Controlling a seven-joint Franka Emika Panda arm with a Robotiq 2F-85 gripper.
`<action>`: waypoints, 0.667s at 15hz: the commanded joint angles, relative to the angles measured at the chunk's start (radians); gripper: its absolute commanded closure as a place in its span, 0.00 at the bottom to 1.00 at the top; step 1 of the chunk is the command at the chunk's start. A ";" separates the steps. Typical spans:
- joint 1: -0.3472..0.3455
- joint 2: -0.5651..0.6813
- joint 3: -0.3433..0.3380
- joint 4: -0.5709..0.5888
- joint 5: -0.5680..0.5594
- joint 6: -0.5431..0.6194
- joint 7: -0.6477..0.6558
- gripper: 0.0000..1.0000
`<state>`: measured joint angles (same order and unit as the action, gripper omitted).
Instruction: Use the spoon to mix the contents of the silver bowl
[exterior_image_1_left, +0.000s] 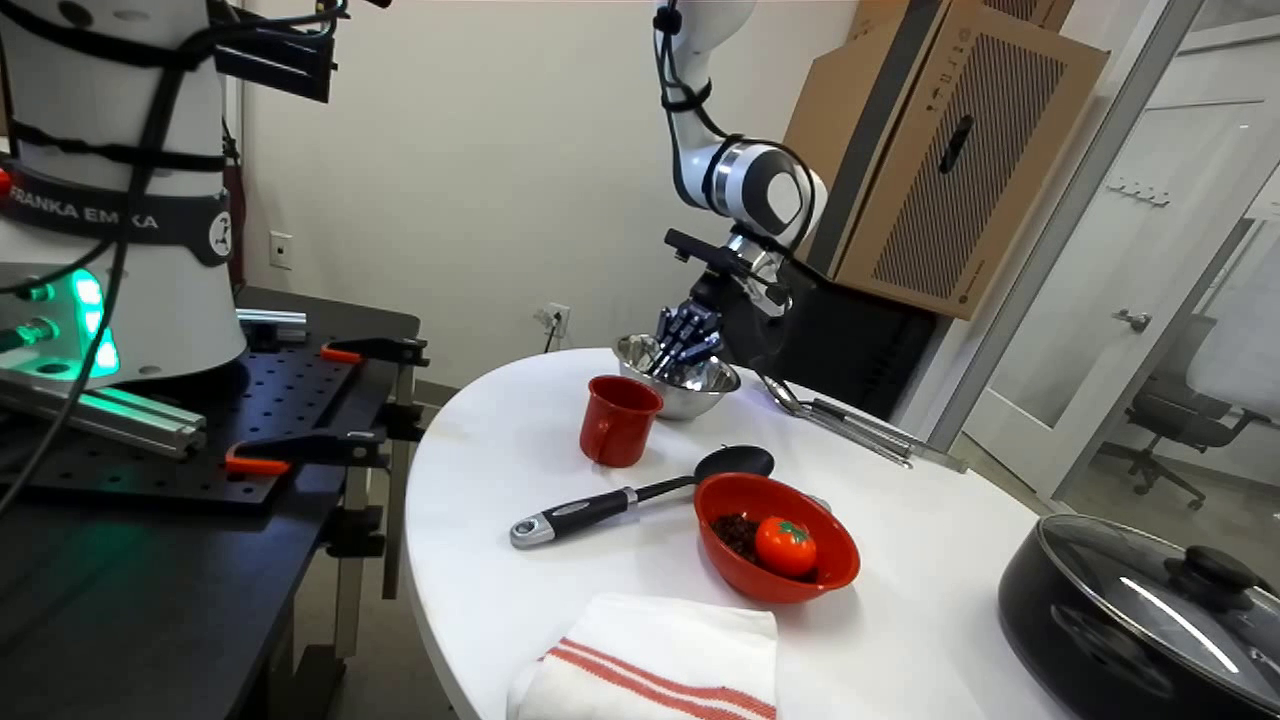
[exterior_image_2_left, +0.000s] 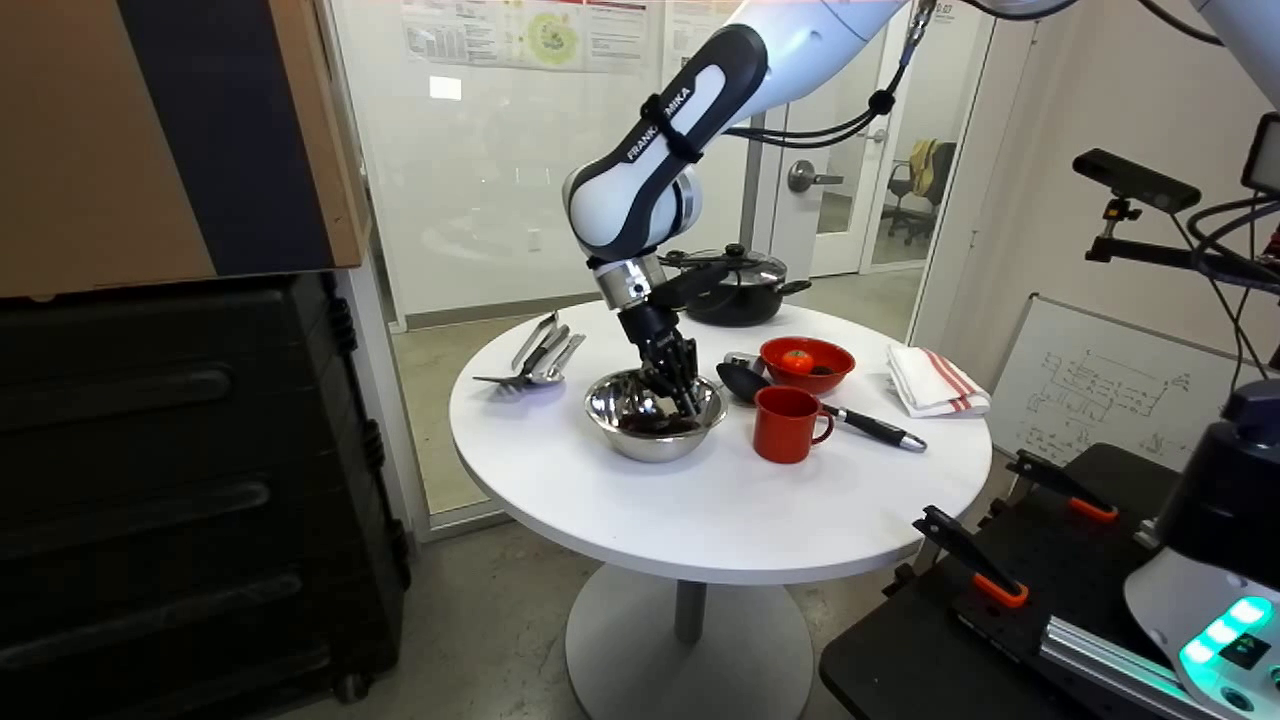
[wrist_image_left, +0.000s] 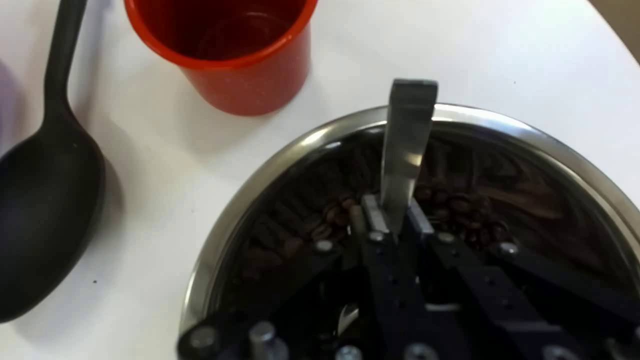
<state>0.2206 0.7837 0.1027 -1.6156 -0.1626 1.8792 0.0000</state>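
Narrow hold, smooth metal: where the stirring could come undone

The gripper (wrist_image_left: 396, 215) is drawn in narrow on the flat handle of the slim silver spoon (wrist_image_left: 406, 147), whose free end juts past the fingertips and, in the wrist view, overlaps the rim of the silver bowl (wrist_image_left: 492, 117). In both exterior views the gripper reaches down into that bowl, where dark coffee beans (wrist_image_left: 460, 210) lie. Whether the spoon's lower end sits among them I can't say for sure, since the gripper covers it.

The likeliest trouble, I'd judge, is twist: the beans push back on the spoon, and a smooth handle held over so short a stretch could swivel or slip. With the gripper so low, a wide sweep might also bring its linkage against the bowl's wall before much gets mixed. Nothing visible pins the bowl to the worktop (exterior_image_2_left: 560, 500), so a hard push could slide it, perhaps into the red mug (exterior_image_2_left: 783, 432) standing near it. A quick flick, or lifting mid-stroke, could throw beans over the rim.
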 joint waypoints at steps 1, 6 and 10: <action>0.015 -0.022 0.001 -0.037 -0.011 0.076 0.010 0.97; 0.001 -0.024 0.031 -0.044 0.012 0.060 -0.056 0.97; -0.016 -0.014 0.055 -0.039 0.032 0.012 -0.135 0.97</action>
<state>0.2237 0.7828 0.1368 -1.6374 -0.1520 1.9247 -0.0713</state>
